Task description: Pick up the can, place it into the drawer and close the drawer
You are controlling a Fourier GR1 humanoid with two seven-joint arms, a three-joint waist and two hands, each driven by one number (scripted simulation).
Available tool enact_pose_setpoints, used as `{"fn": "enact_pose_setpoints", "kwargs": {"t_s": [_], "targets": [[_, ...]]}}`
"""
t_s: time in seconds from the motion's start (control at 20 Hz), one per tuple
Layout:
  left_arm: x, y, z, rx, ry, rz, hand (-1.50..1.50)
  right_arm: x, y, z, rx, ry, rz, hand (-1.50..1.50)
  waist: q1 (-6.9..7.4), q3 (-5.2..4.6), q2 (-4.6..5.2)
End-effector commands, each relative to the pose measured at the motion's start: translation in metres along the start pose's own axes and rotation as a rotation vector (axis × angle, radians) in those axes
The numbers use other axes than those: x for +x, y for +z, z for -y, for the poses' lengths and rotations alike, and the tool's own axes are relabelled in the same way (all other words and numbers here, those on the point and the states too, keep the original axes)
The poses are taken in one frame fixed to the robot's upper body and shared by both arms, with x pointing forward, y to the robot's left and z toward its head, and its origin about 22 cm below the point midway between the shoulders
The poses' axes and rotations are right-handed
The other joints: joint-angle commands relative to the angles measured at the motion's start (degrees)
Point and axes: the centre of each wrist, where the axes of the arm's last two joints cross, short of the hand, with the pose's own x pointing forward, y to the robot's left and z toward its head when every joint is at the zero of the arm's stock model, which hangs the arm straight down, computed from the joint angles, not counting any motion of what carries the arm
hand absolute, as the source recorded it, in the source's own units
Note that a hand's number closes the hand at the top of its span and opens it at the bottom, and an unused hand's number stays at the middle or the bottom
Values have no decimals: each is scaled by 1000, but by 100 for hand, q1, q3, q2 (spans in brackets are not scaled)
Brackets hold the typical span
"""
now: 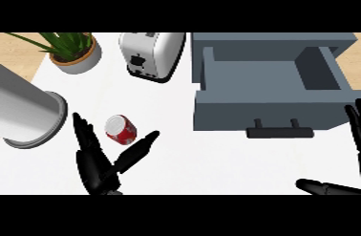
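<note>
A red can (122, 129) with a silver top stands upright on the white counter, left of centre. My left hand (99, 166) is open just below it, fingers on the can's left and thumb on its right, the can sitting in the gap without being held. The grey drawer (271, 103) stands pulled open at the right, its inside bare and its dark handle (280, 132) facing me. My right hand (353, 134) is open at the right edge beside the drawer front, with its thumb low near the bottom right.
A silver toaster (152, 53) stands at the back centre, a potted plant (70, 51) at the back left. A large grey cylinder (28, 115) stands at the left, close to the can. The wooden floor shows beyond the counter's left edge.
</note>
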Motion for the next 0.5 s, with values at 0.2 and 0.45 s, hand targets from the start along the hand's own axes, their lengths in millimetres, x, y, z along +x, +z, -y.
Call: {"fn": "enact_pose_setpoints", "kwargs": {"t_s": [0.2, 0.45], "targets": [[-38, 3, 12, 77, -18, -26, -150, 22, 13, 8, 5, 26, -3, -150, -10, -1, -2], [-63, -17, 9, 94, 2, -71, -150, 17, 0, 1, -21, -4, 19, -150, 1, -5, 4]]}}
